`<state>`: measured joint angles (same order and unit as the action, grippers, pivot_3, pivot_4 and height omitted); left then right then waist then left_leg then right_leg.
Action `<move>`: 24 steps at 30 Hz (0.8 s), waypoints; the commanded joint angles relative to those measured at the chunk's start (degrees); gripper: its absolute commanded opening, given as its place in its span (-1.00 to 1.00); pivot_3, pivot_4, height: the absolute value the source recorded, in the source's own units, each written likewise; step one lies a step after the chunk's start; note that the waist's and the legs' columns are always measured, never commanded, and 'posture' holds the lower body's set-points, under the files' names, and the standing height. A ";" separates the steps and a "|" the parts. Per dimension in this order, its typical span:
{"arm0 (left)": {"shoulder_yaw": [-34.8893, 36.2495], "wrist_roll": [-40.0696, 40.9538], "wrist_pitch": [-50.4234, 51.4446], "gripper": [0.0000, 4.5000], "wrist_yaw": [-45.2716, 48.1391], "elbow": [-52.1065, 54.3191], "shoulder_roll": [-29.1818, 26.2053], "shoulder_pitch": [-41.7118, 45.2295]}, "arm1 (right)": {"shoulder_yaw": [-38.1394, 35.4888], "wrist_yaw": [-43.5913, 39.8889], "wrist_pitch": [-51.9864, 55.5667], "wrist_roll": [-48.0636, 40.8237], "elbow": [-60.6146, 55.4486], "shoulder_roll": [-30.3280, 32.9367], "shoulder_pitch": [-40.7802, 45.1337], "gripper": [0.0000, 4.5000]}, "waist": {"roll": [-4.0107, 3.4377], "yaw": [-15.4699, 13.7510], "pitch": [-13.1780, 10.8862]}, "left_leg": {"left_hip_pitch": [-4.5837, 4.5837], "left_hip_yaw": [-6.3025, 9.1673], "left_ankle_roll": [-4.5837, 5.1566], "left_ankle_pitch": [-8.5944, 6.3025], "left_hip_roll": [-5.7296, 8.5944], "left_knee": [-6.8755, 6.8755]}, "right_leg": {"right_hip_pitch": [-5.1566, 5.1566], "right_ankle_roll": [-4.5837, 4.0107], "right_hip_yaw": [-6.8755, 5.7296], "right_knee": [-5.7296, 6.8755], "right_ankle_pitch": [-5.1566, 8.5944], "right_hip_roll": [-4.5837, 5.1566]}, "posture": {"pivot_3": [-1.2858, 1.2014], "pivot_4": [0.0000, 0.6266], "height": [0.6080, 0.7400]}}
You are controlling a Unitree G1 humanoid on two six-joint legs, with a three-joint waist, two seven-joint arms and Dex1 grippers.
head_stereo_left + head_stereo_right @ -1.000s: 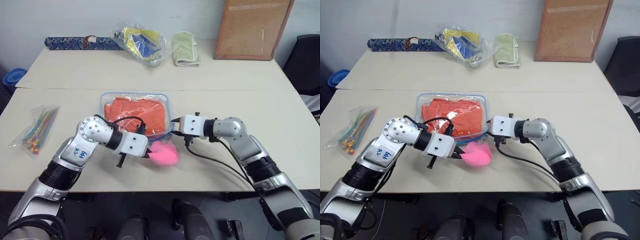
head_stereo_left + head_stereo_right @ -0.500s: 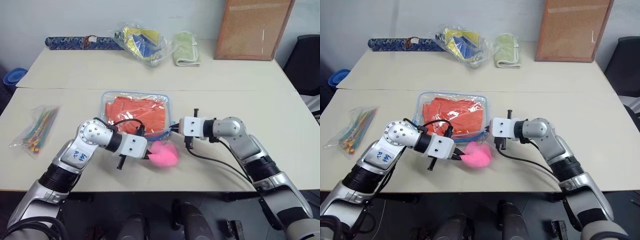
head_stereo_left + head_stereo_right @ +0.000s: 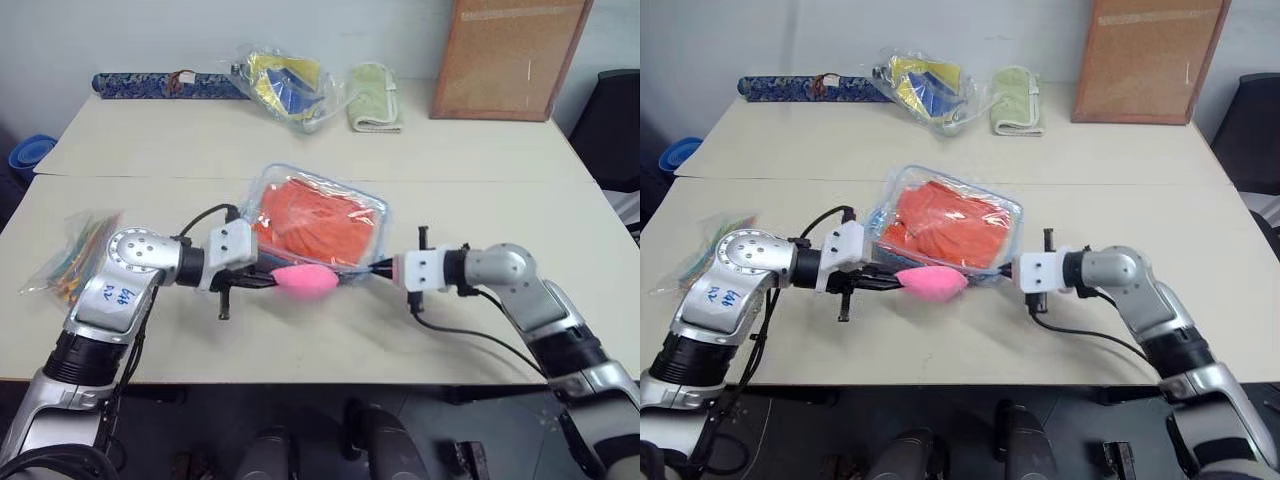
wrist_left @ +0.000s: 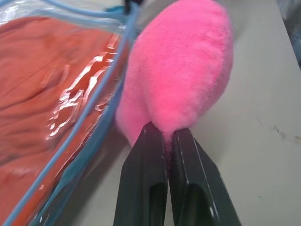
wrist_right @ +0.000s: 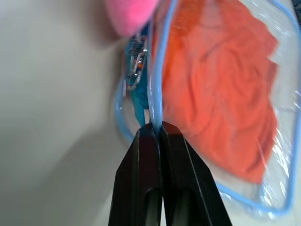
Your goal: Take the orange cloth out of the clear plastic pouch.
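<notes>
The left gripper (image 3: 268,281) is clamped on the pink fluffy heart charm (image 3: 305,280), which hangs at the near edge of the flat clear plastic pouch with light blue zipper trim (image 3: 372,215). At the pouch's near right corner, the right gripper (image 3: 380,267) is pinched closed on the blue trim. Between the two grippers the pouch is raised and tilted above the beige counter (image 3: 330,330). The bright orange wrinkled cloth (image 3: 315,222) lies inside the pouch. Left of the pouch is a small clear bag of coloured sticks (image 3: 68,252). Beyond the pouch lie a crinkly clear bag with yellow and blue contents (image 3: 284,85), a pale green folded towel (image 3: 373,95), a dark blue patterned roll (image 3: 160,85) and a cork board (image 3: 508,55).
</notes>
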<state>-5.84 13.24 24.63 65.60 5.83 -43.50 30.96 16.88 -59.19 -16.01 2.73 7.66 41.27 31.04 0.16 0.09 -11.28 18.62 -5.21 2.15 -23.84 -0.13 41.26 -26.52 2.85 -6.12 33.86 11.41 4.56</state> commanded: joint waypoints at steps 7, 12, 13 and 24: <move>6.03 0.59 -0.67 -1.00 -1.32 -4.03 -5.79 -1.07 | -5.86 -1.83 0.66 -3.60 -9.85 6.12 -7.52 -0.98 | -0.02 0.01 -0.01 | -0.10 -0.03 -0.09 0.00 -0.02 -0.02 | 0.02 -0.03 0.04 0.04 0.02 -0.01 | 0.03 -0.52 1.00; 7.73 0.75 -1.52 -1.00 -1.43 -7.09 -7.26 -1.33 | -7.72 -1.81 0.63 -4.13 -11.24 7.73 -9.50 -0.98 | -0.02 -0.04 -0.01 | -0.11 -0.05 -0.09 0.01 -0.02 -0.04 | 0.01 -0.05 0.04 0.05 0.03 -0.02 | 0.03 -0.52 1.00; 8.31 0.82 -1.46 -1.00 -1.37 -7.98 -7.72 -1.43 | -8.21 -2.05 0.47 -4.51 -11.82 8.28 -10.30 -0.98 | -0.02 -0.12 -0.01 | -0.10 -0.05 -0.09 0.01 -0.02 -0.04 | 0.01 -0.05 0.04 0.05 0.03 -0.02 | 0.03 -0.52 1.00; 15.61 3.32 -1.48 -1.00 2.99 -16.32 -17.36 -8.19 | -13.52 -4.21 -0.49 -8.05 -13.28 13.49 -16.76 -0.98 | -0.04 0.20 -0.02 | -0.19 -0.13 -0.13 -0.01 -0.05 -0.16 | -0.01 -0.10 0.07 0.05 0.06 -0.04 | 0.03 -0.52 1.00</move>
<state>6.60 15.74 22.14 67.83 -9.94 -58.63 23.94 6.14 -62.67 -16.28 -3.53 -4.58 52.90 14.75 0.12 0.29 -11.30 18.42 -5.35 2.02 -23.86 -0.19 41.09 -26.53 2.74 -6.05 33.91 11.48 4.51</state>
